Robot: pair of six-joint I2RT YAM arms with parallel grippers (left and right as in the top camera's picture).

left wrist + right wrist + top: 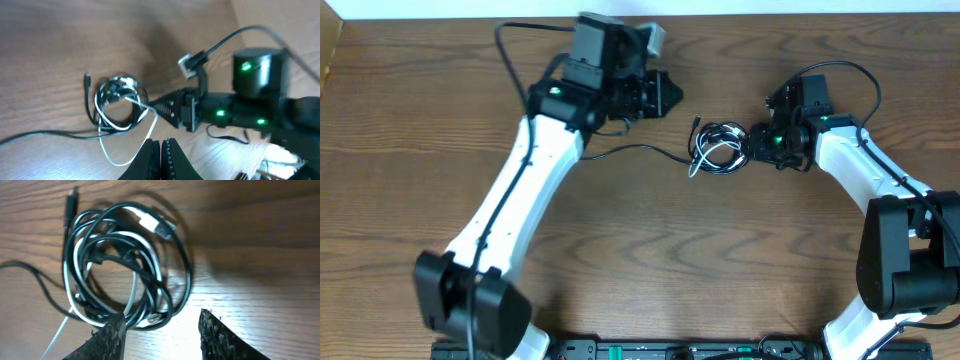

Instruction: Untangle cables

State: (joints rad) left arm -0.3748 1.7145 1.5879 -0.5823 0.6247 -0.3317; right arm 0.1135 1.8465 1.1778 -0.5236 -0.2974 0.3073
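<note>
The cables point(718, 147) lie as one coiled tangle of black and white cord on the wooden table, right of centre. A black tail point(630, 150) runs left from it and passes under my left arm. My left gripper point(665, 95) hovers up and left of the tangle, shut on nothing. In the left wrist view its fingertips point(161, 145) press together above a loose white loop point(120, 159). My right gripper point(162, 320) is open at the coil's point(100, 255) near rim. One of its fingers point(112, 335) overlaps the outer strands. A white plug point(150, 222) lies on top.
The table's back edge point(740, 8) meets a pale wall, and its left edge point(330, 50) shows at the upper left. A black rail point(670, 350) with the arm bases runs along the front. A black plug end point(71, 201) sticks out of the coil.
</note>
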